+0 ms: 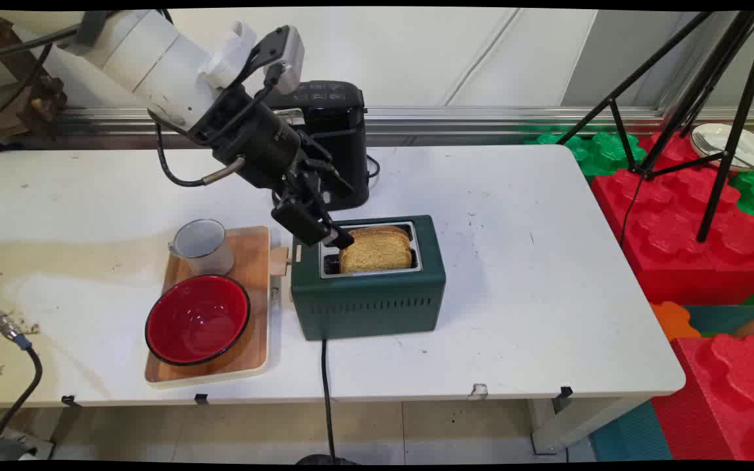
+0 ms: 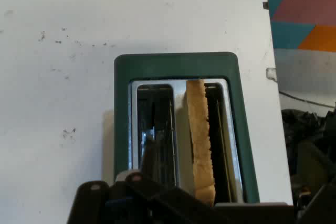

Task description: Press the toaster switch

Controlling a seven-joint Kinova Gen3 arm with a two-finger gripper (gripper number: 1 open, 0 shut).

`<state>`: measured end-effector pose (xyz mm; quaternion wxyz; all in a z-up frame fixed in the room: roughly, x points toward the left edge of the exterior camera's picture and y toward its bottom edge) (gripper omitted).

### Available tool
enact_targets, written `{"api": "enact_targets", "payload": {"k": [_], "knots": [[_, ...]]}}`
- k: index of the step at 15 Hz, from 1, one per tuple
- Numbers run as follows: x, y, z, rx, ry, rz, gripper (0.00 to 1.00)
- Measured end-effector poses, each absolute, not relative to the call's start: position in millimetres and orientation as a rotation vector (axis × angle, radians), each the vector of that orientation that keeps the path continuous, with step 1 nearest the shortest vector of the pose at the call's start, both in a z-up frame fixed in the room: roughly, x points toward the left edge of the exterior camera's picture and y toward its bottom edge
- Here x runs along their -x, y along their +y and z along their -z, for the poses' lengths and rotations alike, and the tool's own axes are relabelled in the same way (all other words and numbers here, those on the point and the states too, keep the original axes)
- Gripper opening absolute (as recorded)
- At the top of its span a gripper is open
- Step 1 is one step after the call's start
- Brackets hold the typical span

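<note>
Sitting nearest on the wooden tray (image 1: 254,307): red bowl (image 1: 197,319), with metal mug (image 1: 203,245) behind. Standing just right: green toaster (image 1: 368,297), bread slice (image 1: 376,252) poking up from one slot. Hovering at the toaster's left end: gripper (image 1: 338,237), fingers wide open. Waiting farthest back: black coffee maker (image 1: 338,131).

A wooden tray (image 1: 256,252) is being occupied by a red bowl (image 1: 197,319) and a metal mug (image 1: 203,246) — both upright. Behind, a black appliance (image 1: 338,140) is being backed by the wall; red foam blocks (image 1: 678,222) are being stacked at right.
</note>
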<state>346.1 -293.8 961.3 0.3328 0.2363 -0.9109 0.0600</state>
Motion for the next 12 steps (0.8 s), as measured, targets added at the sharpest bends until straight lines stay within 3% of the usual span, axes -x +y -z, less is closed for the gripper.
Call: {"api": "enact_targets", "payload": {"k": [12], "knots": [[-390, -267, -960, -0.644, -2.222, -0.198, 1.0]]}}
